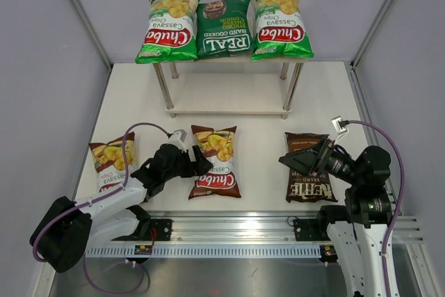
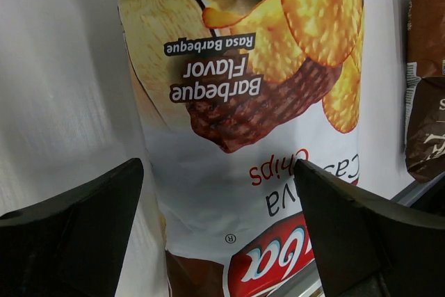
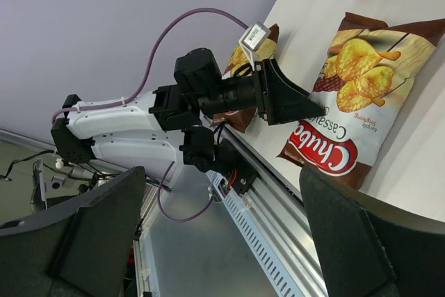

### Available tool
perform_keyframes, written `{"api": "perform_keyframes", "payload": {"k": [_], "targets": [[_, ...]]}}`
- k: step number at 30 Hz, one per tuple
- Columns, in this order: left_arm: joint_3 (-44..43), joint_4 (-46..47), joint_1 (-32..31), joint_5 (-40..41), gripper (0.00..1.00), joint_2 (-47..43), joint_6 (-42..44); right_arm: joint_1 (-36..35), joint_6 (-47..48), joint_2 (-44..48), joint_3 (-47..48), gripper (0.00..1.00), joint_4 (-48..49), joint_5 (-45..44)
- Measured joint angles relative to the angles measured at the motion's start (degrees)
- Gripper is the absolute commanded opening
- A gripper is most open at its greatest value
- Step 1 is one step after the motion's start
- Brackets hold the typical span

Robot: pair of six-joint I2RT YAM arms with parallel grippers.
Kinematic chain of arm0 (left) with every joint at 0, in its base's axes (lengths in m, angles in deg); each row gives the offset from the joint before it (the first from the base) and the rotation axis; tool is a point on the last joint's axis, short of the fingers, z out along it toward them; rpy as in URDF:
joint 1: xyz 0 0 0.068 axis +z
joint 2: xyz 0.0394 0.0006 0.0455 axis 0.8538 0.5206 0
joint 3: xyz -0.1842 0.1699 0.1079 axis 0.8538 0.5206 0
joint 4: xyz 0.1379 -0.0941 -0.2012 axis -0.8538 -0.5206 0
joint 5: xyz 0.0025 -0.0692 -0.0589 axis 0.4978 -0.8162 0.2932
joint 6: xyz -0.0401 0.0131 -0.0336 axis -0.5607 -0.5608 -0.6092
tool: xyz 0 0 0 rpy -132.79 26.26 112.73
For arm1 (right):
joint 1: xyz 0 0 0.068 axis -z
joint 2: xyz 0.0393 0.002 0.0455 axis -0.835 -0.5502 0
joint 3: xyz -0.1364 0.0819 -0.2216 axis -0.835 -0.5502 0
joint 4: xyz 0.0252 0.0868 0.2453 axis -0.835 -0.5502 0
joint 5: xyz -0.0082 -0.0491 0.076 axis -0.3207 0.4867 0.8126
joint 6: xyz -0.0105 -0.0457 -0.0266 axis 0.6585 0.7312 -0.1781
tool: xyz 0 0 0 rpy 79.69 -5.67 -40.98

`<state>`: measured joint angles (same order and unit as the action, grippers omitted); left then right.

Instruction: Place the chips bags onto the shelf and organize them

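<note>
Your left gripper (image 1: pixel 199 165) is open, its 2 fingers (image 2: pixel 83 227) spread wide; it sits low at the left edge of the middle brown Chuba bag (image 1: pixel 215 163), and the left wrist view shows that bag's barbecue print filling the gap between the fingers; whether they touch the bag cannot be told. Your right gripper (image 1: pixel 297 160) is open too, jaws wide apart, holding nothing; it hovers over the Kettle bag (image 1: pixel 311 187) and points left across the desk (image 1: pixel 264 137) toward the middle bag, which its wrist camera sees lying flat beside the left arm. The Kettle bag lies flat at the front right of the desk, well apart from the middle bag; the second brown Chuba bag (image 1: pixel 108 158) lies at the front left, just beside the left arm. Behind them stands the shelf (image 1: pixel 229 110); its top board carries 3 bags side by side: a light-green Chuba bag (image 1: pixel 167 29) on the left, the REAL bag (image 1: pixel 224 29) in the middle, another light-green Chuba bag (image 1: pixel 280 24) on the right.
</note>
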<state>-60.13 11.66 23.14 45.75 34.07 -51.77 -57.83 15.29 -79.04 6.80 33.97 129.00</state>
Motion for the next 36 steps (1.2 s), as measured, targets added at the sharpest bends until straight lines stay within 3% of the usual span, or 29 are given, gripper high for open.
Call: {"api": "perform_keyframes", "payload": {"k": [6,11,17,29,32,36], "targets": [[4.5,10.8,0.1,-2.0,0.77,1.9,-2.9,0.0,-2.1,0.3,-3.1,0.97,2.9,0.6],[8.5,20.5,0.2,-3.4,0.47,2.4,-6.6,0.0,-5.9,0.3,-8.7,0.97,7.2,1.0],[12.5,25.2,0.1,-3.0,0.28,-3.9,-11.3,0.0,-8.3,0.6,-12.6,0.96,10.0,1.2],[14.8,7.7,0.2,5.0,0.22,-34.1,-16.2,-0.5,-12.8,0.8,-22.7,0.94,17.3,-0.3],[13.9,5.4,0.2,6.1,0.23,-36.4,-17.9,-3.0,-15.5,-1.5,-25.6,0.94,22.0,-2.8],[10.3,4.8,0.2,6.6,0.22,-33.4,-20.3,-12.2,-18.0,-4.3,-27.6,0.97,28.6,-9.7]]}}
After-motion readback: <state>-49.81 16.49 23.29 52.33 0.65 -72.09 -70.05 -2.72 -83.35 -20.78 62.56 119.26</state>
